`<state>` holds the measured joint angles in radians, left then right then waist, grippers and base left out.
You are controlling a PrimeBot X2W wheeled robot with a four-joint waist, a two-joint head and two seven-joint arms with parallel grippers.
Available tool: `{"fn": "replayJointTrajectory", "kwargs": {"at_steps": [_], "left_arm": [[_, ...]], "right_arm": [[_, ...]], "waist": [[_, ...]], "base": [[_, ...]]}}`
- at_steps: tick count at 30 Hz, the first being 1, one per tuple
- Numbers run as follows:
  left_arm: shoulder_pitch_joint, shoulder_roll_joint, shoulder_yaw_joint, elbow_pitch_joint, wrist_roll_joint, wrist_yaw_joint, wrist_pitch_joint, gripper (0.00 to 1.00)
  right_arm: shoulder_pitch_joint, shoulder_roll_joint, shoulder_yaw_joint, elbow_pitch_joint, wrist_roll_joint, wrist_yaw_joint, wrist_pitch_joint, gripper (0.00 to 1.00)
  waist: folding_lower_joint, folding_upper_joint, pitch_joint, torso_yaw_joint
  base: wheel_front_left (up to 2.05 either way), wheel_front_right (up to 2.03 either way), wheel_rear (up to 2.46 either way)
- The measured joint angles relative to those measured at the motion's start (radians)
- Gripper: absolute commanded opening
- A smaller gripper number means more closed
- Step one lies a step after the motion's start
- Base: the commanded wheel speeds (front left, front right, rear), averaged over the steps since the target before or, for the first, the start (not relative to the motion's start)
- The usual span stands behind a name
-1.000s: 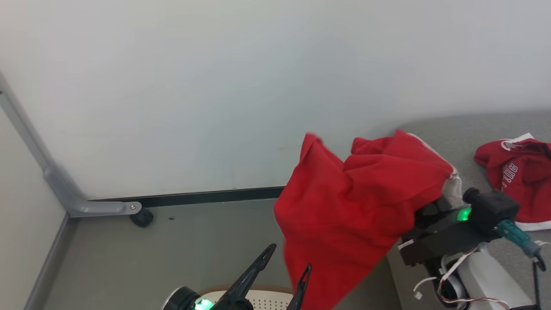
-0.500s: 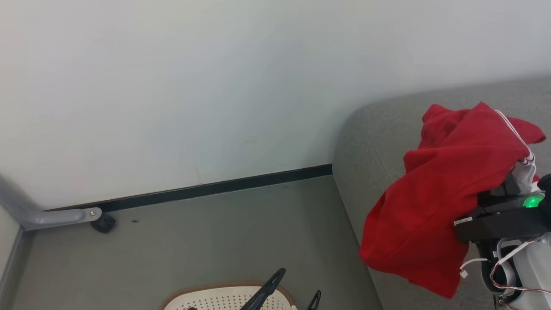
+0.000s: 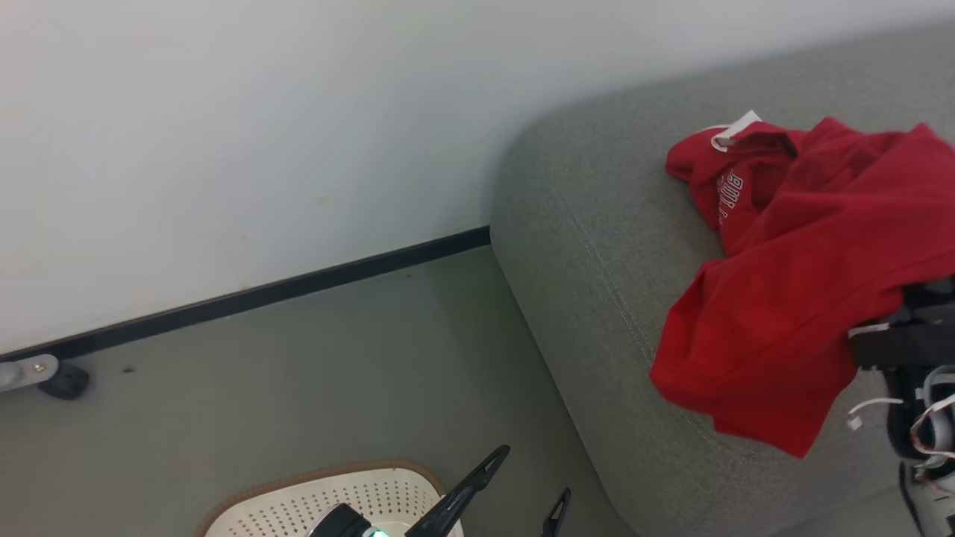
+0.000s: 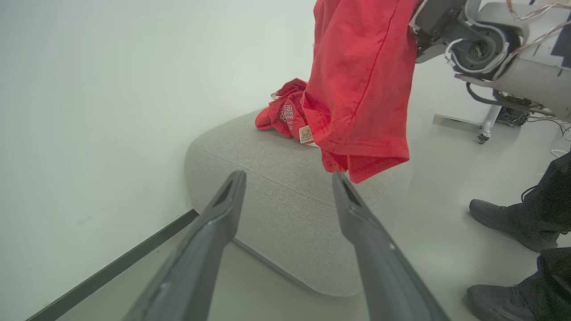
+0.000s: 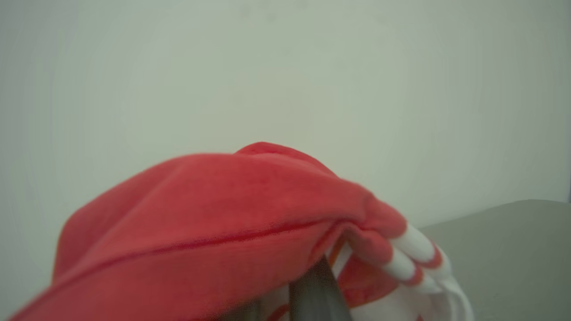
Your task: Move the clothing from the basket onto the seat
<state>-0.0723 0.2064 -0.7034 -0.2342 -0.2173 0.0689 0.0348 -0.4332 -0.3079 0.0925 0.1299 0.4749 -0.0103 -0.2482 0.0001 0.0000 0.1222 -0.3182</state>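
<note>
A red garment of the clothing (image 3: 783, 298) hangs from my right gripper (image 5: 312, 285), which is shut on its bunched top with the white-striped trim (image 5: 412, 256). The cloth drapes over that gripper's fingers. The garment (image 4: 361, 80) hangs over the grey seat (image 3: 597, 246), its hem low; I cannot tell if it touches. A second red garment with white lettering (image 3: 720, 186) lies crumpled on the seat behind it. The cream basket (image 3: 298, 500) shows at the bottom edge, on the floor. My left gripper (image 3: 522, 488) is over the basket's right end, open and holding nothing (image 4: 287, 183).
A pale wall with a black baseboard (image 3: 261, 294) runs behind the seat's left end. A grey frame foot with a caster (image 3: 66, 380) is at far left. A person's dark shoes (image 4: 513, 223) stand on the floor to the right of the seat, near a wheeled stand (image 4: 482, 136).
The head camera has swung towards the seat. My right gripper has carried the red garment from beside the seat's end to over its cushion. The left gripper stays open.
</note>
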Motion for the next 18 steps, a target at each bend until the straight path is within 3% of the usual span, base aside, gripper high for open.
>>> {"fn": "replayJointTrajectory", "kwargs": {"at_steps": [9, 18], "left_arm": [[-0.074, 0.005, -0.018, -0.003, 0.038, -0.018, 0.035, 1.00], [-0.134, 0.007, -0.018, -0.008, 0.057, -0.035, 0.062, 1.00]], "right_arm": [[-0.132, -0.086, -0.119, 0.092, 0.045, 0.007, -0.001, 0.00], [-0.286, -0.143, -0.177, 0.181, 0.054, 0.028, -0.001, 0.00]], "waist": [[0.0001, 0.0001, 0.112, -0.061], [0.0002, 0.0001, 0.217, -0.067]], "base": [[0.00, 0.00, 0.00], [0.00, 0.00, 0.00]]}}
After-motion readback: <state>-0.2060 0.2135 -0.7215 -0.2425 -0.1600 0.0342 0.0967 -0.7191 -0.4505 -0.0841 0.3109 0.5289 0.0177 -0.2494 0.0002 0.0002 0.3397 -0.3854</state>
